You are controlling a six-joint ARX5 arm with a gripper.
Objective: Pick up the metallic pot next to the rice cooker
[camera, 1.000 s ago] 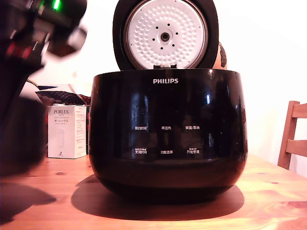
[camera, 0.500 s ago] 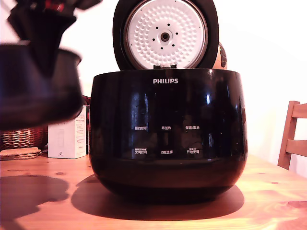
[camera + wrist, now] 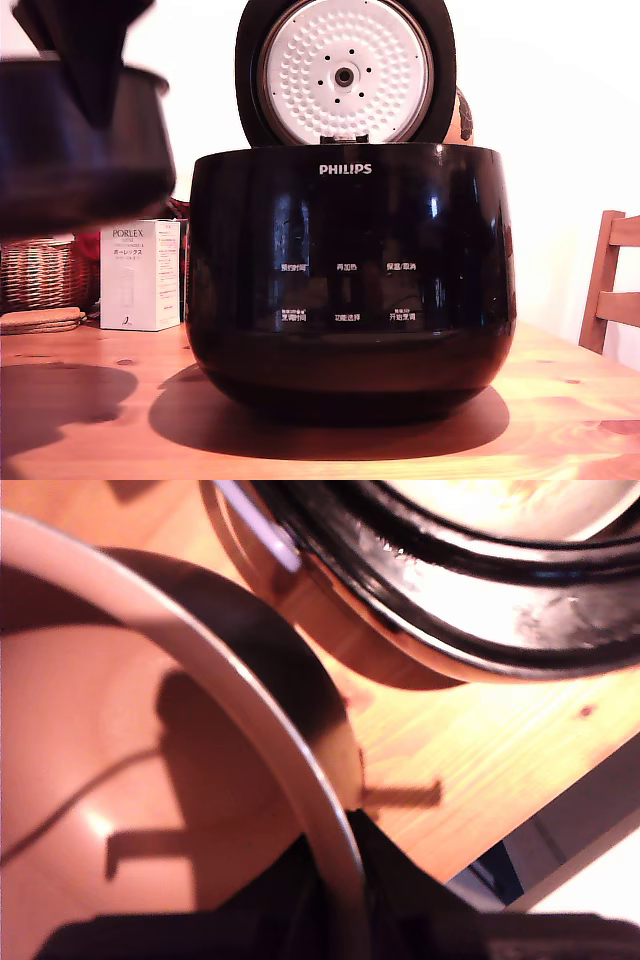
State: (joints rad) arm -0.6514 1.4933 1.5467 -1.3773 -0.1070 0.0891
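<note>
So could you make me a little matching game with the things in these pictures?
Things:
1. metallic pot
2. rice cooker
3. white box
4. wicker basket

States:
A. lid standing open
B. lifted off the table, hand clamped on its rim
C. printed PORLEX
D. at the exterior view's far left, under the pot

Pairs: 1-B, 2-A, 3-C, 4-D

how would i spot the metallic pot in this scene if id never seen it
Start at the big glossy black rice cooker with the PHILIPS logo and raised lid on the wooden table. To the exterior view's left of it, held in the air above the table, is the metallic pot, with the gripper clamped on its rim. It is smaller, plain, dark and unlabelled, with a thin pale rim.
</note>
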